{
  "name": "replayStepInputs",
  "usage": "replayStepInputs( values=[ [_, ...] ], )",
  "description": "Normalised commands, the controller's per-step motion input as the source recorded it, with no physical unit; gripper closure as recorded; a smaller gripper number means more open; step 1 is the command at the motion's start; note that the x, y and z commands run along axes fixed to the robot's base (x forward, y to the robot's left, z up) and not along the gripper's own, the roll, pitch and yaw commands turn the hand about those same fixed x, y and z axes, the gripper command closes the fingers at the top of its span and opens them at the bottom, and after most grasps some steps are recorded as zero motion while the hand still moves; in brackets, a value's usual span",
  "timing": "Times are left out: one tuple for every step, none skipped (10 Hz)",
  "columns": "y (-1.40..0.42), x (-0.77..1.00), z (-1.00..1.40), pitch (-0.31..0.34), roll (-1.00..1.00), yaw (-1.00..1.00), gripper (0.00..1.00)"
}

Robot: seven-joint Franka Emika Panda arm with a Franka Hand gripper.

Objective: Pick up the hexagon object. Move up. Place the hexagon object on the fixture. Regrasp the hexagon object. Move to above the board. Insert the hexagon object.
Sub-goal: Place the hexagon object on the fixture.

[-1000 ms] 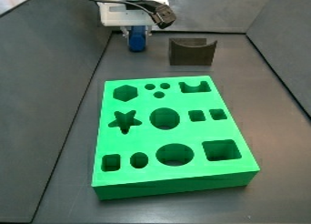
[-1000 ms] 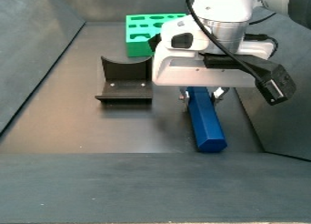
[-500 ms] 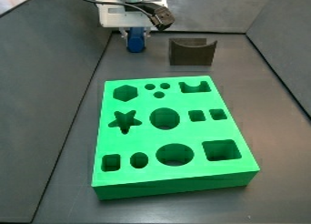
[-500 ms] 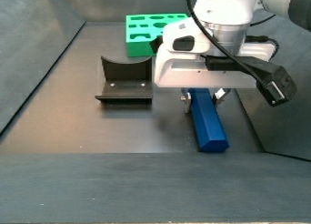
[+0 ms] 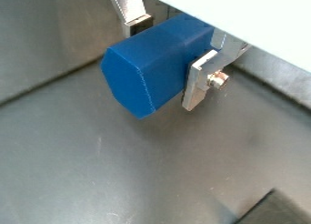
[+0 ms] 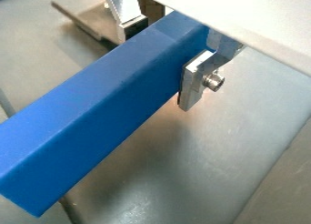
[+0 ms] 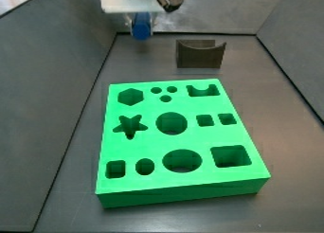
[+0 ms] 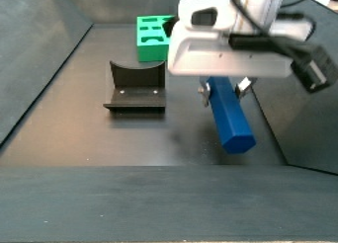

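Note:
The blue hexagon object (image 8: 231, 119) hangs above the dark floor, gripped near one end, its long body sticking out toward the camera. My gripper (image 8: 219, 86) is shut on it; in both wrist views the silver fingers (image 5: 201, 77) (image 6: 198, 77) press on opposite flat sides of the hexagon object (image 5: 152, 64) (image 6: 109, 109). In a side view the gripper (image 7: 142, 21) is at the back, left of the fixture (image 7: 199, 53), holding the hexagon object (image 7: 142, 29). The dark fixture (image 8: 133, 87) stands on the floor beside it. The green board (image 7: 177, 133) lies nearer the front, with the board (image 8: 150, 35) in full view.
Grey enclosure walls (image 7: 51, 76) slope up on both sides of the floor. A black camera mount and cable (image 8: 311, 69) stick out from the wrist. A corner of the fixture (image 6: 87, 18) shows beyond the held piece.
The gripper has risen with the hexagon object, which was lying on the floor and now hangs above it. The board and fixture have not moved.

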Motion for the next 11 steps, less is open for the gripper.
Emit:
replayStepInputs(
  values=[
    [0.00, 0.00, 1.00, 0.000, 0.00, 0.00, 1.00],
    [0.00, 0.00, 1.00, 0.002, 0.01, 0.00, 1.00],
    [0.00, -0.01, 1.00, 0.008, 0.02, -0.01, 1.00],
    [0.00, -0.02, 1.00, 0.017, 0.03, -0.01, 1.00],
    [0.00, -0.02, 1.00, 0.025, 0.04, -0.02, 1.00],
    [0.01, -0.03, 1.00, 0.034, 0.05, -0.02, 1.00],
    [0.01, -0.03, 1.00, 0.038, 0.06, -0.02, 1.00],
    [0.01, -0.04, 0.99, 0.044, 0.06, -0.02, 1.00],
    [0.01, -0.03, 0.79, 0.055, 0.07, -0.01, 1.00],
    [0.01, -0.03, 0.69, 0.059, 0.07, -0.01, 1.00],
    [0.01, -0.01, 0.48, 0.068, 0.08, 0.00, 1.00]
  ],
)
